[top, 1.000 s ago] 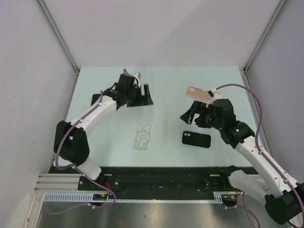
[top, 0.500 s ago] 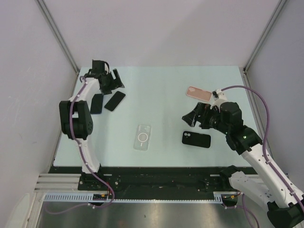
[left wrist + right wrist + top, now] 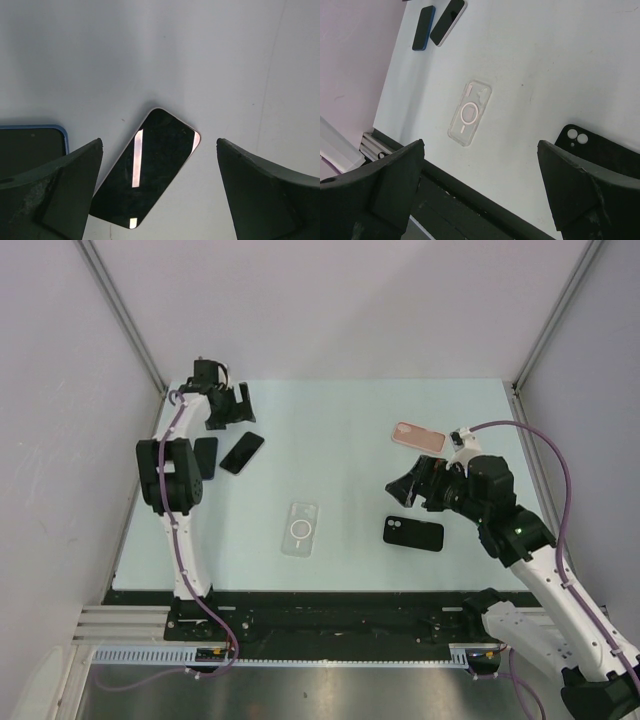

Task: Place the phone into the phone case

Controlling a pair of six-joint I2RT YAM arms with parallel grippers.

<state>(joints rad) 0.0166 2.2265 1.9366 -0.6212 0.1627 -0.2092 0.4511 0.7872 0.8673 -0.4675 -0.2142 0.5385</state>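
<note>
Here, two robot arms reach over a pale green table. The left gripper hovers at the far left corner, its jaws spread wide and empty. Directly below it, in the left wrist view, lies the phone: screen up, dark glass, a thin pinkish rim, flat on the table and turned on a diagonal. A blue-edged phone lies just beside it, not touching. The clear phone case rests flat near the middle front of the table, well apart from the phone. The right gripper hangs near a black item shaped like a phone, with its jaws also apart and holding nothing. A pink item of the same shape lies beyond it.

The phone looks stiff, fairly light and slick on its glass face. I judge the safest hold is across its two long edges, near the middle, with the jaws turned to match its diagonal. The case looks thin and flexible, and it may slide when pressed.
</note>
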